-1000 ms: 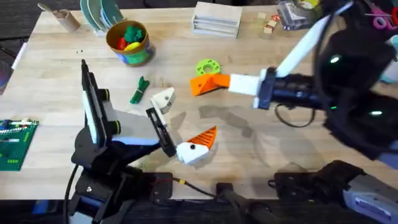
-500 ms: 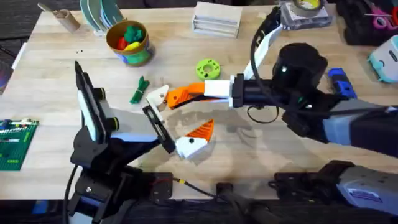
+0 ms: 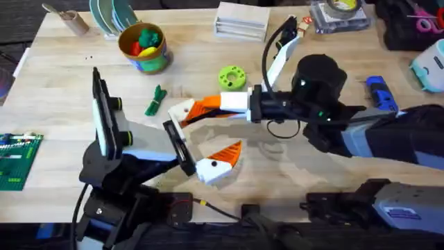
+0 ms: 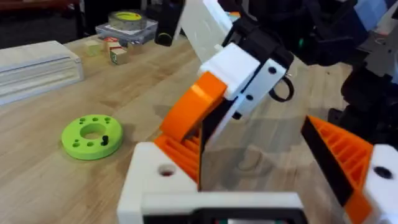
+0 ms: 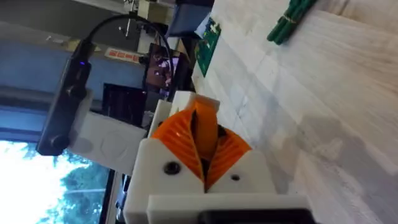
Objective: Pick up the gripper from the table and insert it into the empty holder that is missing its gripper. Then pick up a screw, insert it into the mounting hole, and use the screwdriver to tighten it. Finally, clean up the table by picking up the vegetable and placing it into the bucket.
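Note:
My right gripper (image 3: 202, 109) reaches across the table, shut on the orange wedge-shaped gripper (image 3: 191, 112). The wedge (image 4: 180, 155) rests against the white holder (image 3: 180, 110), which is the far finger block of my left gripper (image 3: 201, 137). That holder (image 4: 155, 183) has a round mounting hole in its face. The left gripper is open; its near finger carries an orange pad (image 3: 227, 153). The slim green vegetable (image 3: 154, 101) lies left of the holder. The bucket (image 3: 143, 45) with toy food stands at the back left. The blue screwdriver (image 3: 380, 94) lies at the far right.
A green round disc with holes (image 3: 232, 76) sits just behind the two grippers. A green brick plate (image 3: 17, 160) lies at the left edge. A white box (image 3: 241, 19), a tape roll (image 3: 343, 7) and small wooden blocks (image 3: 300, 28) line the back.
My right arm has swung from the right toward the left, bringing the orange wedge up against the left arm's white holder. The left arm has barely moved.

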{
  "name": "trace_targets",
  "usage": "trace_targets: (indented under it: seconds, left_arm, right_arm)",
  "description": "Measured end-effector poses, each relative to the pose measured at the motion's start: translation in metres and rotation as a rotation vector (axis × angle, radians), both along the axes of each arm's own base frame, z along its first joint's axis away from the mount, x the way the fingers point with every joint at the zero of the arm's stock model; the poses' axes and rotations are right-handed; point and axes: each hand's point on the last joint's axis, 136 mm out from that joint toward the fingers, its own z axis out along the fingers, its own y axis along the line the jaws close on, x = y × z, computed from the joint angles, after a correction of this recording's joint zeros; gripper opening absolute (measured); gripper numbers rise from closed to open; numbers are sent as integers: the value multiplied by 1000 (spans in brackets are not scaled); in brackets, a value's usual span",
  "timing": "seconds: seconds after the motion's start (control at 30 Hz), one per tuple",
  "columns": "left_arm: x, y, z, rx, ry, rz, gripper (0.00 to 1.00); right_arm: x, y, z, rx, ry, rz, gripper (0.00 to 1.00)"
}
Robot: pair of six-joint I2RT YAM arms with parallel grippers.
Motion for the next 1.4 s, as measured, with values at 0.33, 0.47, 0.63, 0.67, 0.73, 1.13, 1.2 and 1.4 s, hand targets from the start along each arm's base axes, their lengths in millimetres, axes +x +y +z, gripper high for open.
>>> trace_targets:
  seconds: [0.33,0.47,0.63,0.67,0.73,1.13,1.2,1.4]
  left_arm:
    - [7,5,0,0,2,41,993]
    - [7,5,0,-1,4,41,993]
    - [6,5,0,-1,4,38,993]
    - [6,5,0,-1,4,38,993]
    - [6,5,0,-1,4,38,993]
    - [5,4,0,0,2,31,993]
    - [4,4,0,0,1,26,993]
    - [2,2,0,-1,2,8,993]
  right_arm:
    - [7,17,2,-27,-91,-39,9]
    - [9,18,2,-44,-174,-43,9]
    - [9,18,2,-56,-242,-35,8]
    - [9,18,2,-58,-254,-33,8]
    - [9,18,2,-61,-272,-30,8]
    - [6,17,3,-56,-291,1,116]
    - [6,16,3,-51,-273,7,136]
    - [4,13,3,-33,-216,36,181]
